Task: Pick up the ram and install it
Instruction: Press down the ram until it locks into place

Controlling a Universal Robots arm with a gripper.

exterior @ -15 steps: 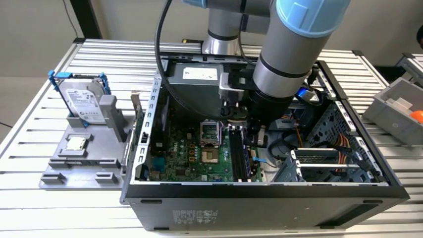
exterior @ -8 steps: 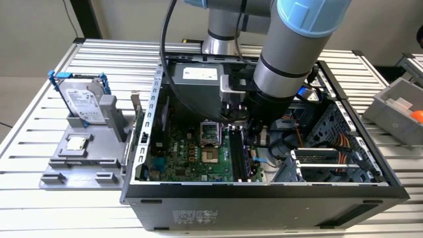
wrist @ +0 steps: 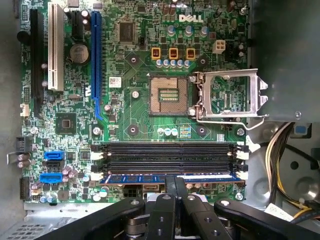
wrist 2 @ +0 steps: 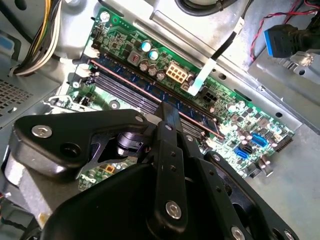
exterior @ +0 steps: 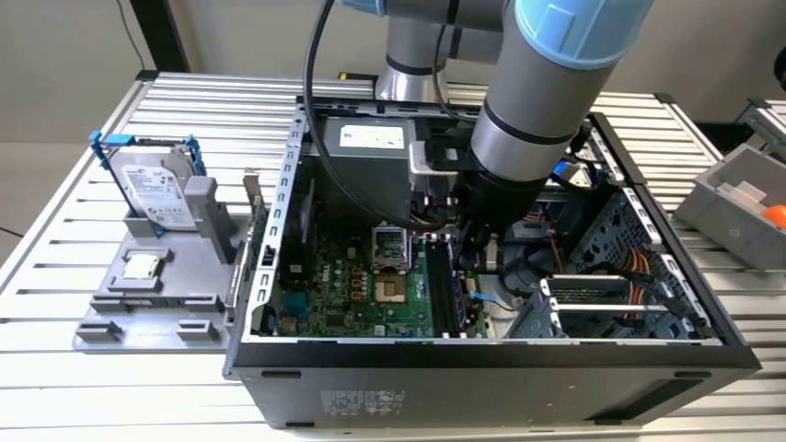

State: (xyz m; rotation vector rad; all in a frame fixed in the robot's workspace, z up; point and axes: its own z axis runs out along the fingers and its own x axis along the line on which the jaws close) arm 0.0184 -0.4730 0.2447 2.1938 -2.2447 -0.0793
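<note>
First wrist view puts the ram right where I want it: a blue-green stick lying along the memory slot nearest my hand, directly under the fingertips, with three empty black slots beyond it and the open processor socket further out still. From what I see, the fingers are drawn narrow and closed on the stick's upper edge near its middle, so I take it the hand is holding the ram. In the second wrist view the ram runs away from the hand along the same slot, level with the green motherboard, though I cannot tell whether it is fully seated. I judge that I am in the install step, with the pickup already done. Pressing it home would call for a straight, even push down into the slot, keeping the stick square so both white end latches can catch. In the exterior view my hand is deep inside the open computer case, which sits on the slatted table; the hard drive stands well away on its grey holder.
</note>
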